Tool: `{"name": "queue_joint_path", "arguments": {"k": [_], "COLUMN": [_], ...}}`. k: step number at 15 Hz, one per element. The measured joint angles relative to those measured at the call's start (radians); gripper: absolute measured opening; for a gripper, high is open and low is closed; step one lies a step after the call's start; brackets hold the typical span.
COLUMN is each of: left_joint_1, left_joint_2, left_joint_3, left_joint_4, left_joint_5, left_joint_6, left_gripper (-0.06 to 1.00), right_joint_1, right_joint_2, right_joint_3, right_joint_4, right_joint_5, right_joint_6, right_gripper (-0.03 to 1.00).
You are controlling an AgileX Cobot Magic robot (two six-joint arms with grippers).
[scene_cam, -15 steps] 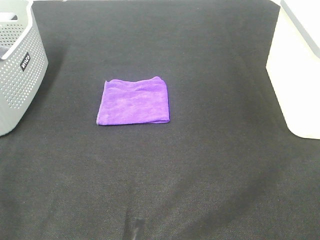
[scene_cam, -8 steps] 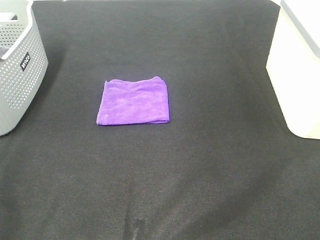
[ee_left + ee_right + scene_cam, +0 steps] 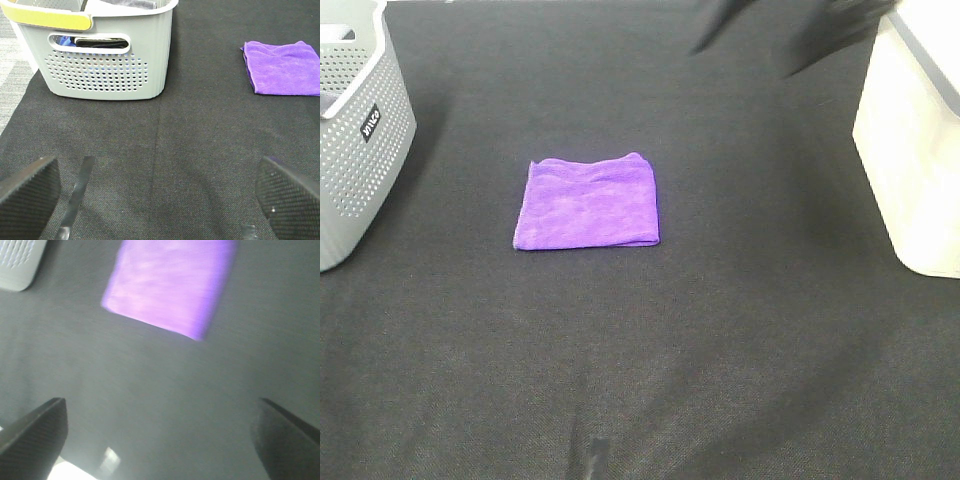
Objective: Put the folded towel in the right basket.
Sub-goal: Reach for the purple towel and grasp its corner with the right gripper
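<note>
A folded purple towel [image 3: 587, 203] lies flat on the black mat, left of the middle. It also shows in the left wrist view [image 3: 284, 67] and, blurred, in the right wrist view [image 3: 170, 282]. The right basket [image 3: 918, 140] is white and stands at the right edge. My right gripper [image 3: 760, 35] is a dark blur at the top of the high view, above the mat and not far from the towel; its fingers [image 3: 35, 432] stand wide apart. My left gripper [image 3: 157, 197] is open and empty over bare mat, out of the high view.
A grey perforated basket [image 3: 355, 130] stands at the left edge; in the left wrist view [image 3: 100, 50] it has a yellow rim and holds some items. The black mat [image 3: 650, 340] covers the table.
My right arm has come into the high view at the top right as a dark blur. The towel and both baskets have not moved.
</note>
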Motion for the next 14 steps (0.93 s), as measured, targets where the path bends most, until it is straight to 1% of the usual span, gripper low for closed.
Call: {"name": "queue_joint_path", "arguments": {"k": [1,2,3,4,5,6,7,10,12,14], "left_joint_1": [0.000,0.000,0.000,0.000,0.000,0.000,0.000,0.000,0.000,0.000], "left_joint_2": [0.000,0.000,0.000,0.000,0.000,0.000,0.000,0.000,0.000,0.000], "left_joint_3": [0.000,0.000,0.000,0.000,0.000,0.000,0.000,0.000,0.000,0.000], "left_joint_4": [0.000,0.000,0.000,0.000,0.000,0.000,0.000,0.000,-0.008,-0.009], "left_joint_5": [0.000,0.000,0.000,0.000,0.000,0.000,0.000,0.000,0.000,0.000], "left_joint_6": [0.000,0.000,0.000,0.000,0.000,0.000,0.000,0.000,0.000,0.000], "left_gripper": [0.99,0.99,0.99,0.99,0.99,0.99,0.99,0.99,0.99,0.99], "right_joint_1": [0.000,0.006,0.007,0.007,0.007,0.007,0.007,-0.002,-0.033,-0.063], "right_joint_2": [0.000,0.086,0.198,0.226,0.296,0.347,0.400,0.518,0.564,0.605], "right_joint_3": [0.000,-0.054,-0.109,-0.116,-0.123,-0.123,-0.124,-0.125,-0.131,-0.171], "right_joint_4": [0.000,0.052,0.147,0.179,0.257,0.306,0.331,0.339,0.341,0.339], "right_joint_5": [0.000,-0.004,-0.026,-0.037,-0.062,-0.079,-0.098,-0.167,-0.204,-0.218], "right_joint_6": [0.000,0.000,0.000,-0.001,-0.019,-0.049,-0.084,-0.125,-0.130,-0.134], "right_gripper": [0.95,0.95,0.95,0.95,0.95,0.95,0.95,0.95,0.95,0.95]}}
